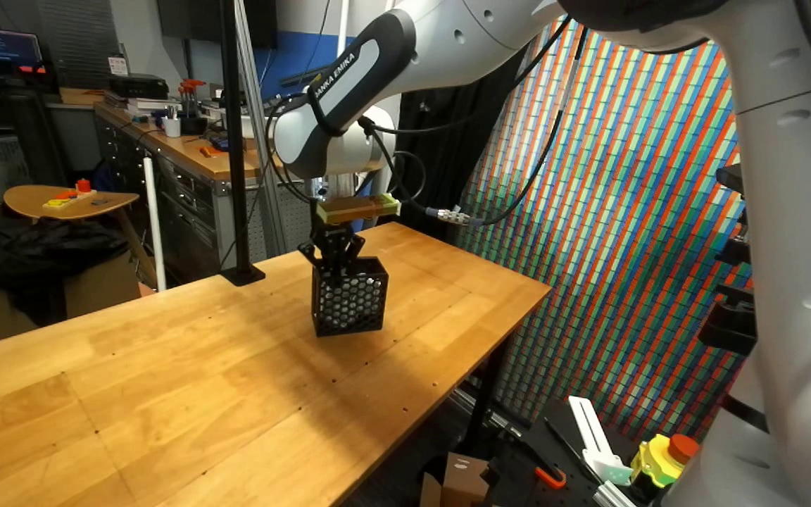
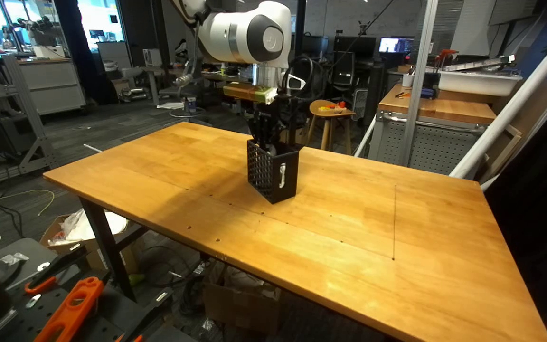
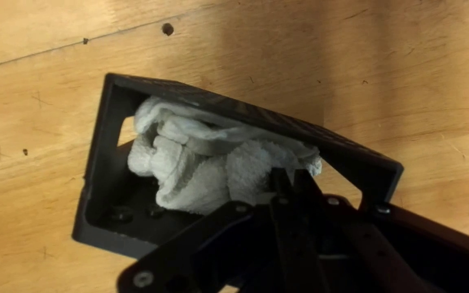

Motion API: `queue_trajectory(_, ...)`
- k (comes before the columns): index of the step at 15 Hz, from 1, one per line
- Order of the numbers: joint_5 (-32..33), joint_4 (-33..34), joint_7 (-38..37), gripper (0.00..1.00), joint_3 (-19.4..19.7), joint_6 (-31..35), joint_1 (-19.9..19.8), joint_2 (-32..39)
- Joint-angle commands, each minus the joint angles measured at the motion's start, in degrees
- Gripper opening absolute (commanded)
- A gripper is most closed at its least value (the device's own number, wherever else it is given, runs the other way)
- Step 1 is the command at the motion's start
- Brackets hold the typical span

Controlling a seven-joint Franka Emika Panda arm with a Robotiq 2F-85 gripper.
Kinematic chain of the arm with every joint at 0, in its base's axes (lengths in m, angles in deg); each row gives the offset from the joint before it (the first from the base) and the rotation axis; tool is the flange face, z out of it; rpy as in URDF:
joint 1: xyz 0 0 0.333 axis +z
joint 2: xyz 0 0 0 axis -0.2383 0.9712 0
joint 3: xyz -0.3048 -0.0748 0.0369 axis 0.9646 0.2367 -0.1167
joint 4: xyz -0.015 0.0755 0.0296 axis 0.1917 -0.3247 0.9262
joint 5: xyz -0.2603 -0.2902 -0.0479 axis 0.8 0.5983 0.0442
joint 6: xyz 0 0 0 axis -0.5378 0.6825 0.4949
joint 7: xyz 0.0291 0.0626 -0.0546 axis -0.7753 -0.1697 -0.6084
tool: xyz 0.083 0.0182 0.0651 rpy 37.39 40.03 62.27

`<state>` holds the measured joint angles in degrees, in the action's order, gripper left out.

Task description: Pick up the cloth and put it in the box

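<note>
Inside the black box (image 2: pixel 284 191), the white cloth (image 3: pixel 210 175) lies bunched, probably to fit. The gripper (image 3: pixel 290 176) clamps a fold, it seems, to guide it down.

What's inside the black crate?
The wrist view shows a crumpled white towel inside the black crate, with a dark inner corner visible. Whatever lies under the towel or behind the hand is hidden.
</note>
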<state>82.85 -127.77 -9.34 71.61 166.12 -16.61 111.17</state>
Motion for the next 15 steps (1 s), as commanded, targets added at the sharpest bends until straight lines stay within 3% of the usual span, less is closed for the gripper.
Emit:
queue_trajectory(1,-3.2,-0.9,3.5,0.11,-0.7,3.4,-1.6,0.0)
queue_trajectory(8,-8.7,-2.7,7.7,0.11,-1.0,4.8,-4.0,-2.0)
queue_trajectory(15,-7.8,-4.4,8.0,0.11,0.0,4.3,-4.4,-5.5)
